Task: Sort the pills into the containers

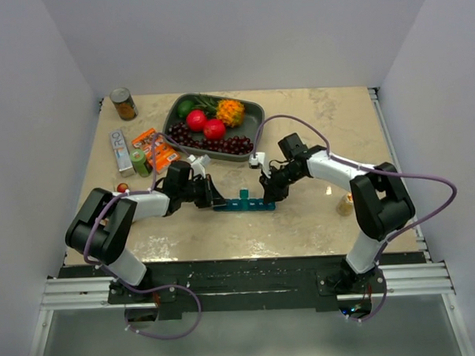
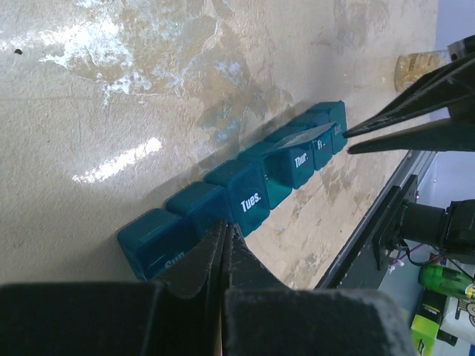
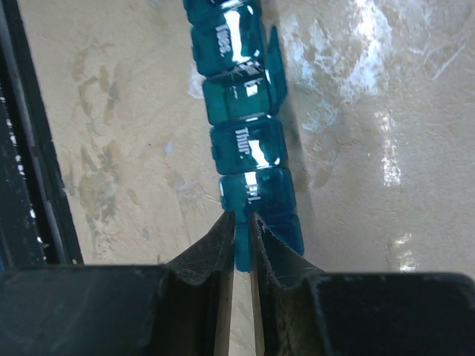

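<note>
The containers (image 1: pixel 242 204) are a teal strip of day-marked compartments lying across the middle of the table between both arms. One middle lid (image 3: pixel 276 67) stands open. My left gripper (image 2: pixel 225 225) is shut, its tips resting on the containers (image 2: pixel 245 196) between the "Sun" and "Tues" compartments; in the top view this left gripper (image 1: pixel 215 199) sits at the strip's left end. My right gripper (image 3: pixel 243 219) is at the opposite end of the containers (image 3: pixel 249 148), its fingers a narrow slit apart with the teal edge of the last compartment in the gap. No pills are in view.
A dark tray (image 1: pixel 254 114) of fruit stands behind the strip. A can (image 1: pixel 124 104), a tube (image 1: pixel 122 150), an orange packet (image 1: pixel 153 142) and a green bottle (image 1: pixel 141 162) are at the back left. A small tan bottle (image 1: pixel 345 205) is by the right arm.
</note>
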Available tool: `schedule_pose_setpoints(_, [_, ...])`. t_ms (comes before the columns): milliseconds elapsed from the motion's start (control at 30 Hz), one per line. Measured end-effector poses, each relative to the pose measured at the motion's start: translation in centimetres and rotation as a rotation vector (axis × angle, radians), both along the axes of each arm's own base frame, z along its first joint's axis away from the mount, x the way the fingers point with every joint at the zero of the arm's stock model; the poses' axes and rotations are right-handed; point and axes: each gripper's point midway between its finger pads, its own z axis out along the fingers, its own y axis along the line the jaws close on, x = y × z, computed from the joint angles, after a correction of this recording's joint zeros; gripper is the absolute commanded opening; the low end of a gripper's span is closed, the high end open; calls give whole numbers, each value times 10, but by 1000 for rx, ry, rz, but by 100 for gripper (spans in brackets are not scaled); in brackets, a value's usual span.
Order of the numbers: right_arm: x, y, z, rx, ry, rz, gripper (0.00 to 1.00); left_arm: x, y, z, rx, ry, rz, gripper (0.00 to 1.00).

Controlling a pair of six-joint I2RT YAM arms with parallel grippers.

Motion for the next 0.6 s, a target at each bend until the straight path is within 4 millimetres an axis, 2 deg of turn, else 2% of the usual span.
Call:
schedule_pose_setpoints(167, [2,-5,-19,-49,40,-29,17,0,0,0,3,4,1,0])
schedule_pose_setpoints(467, [3,-4,-15,-48,29,-27,18,-1,-1,0,3,5,-3,0])
schedule_pose_setpoints(600, [2,-5,3,-27,-23,-3,19,-1,-1,0,4,4,-4,0])
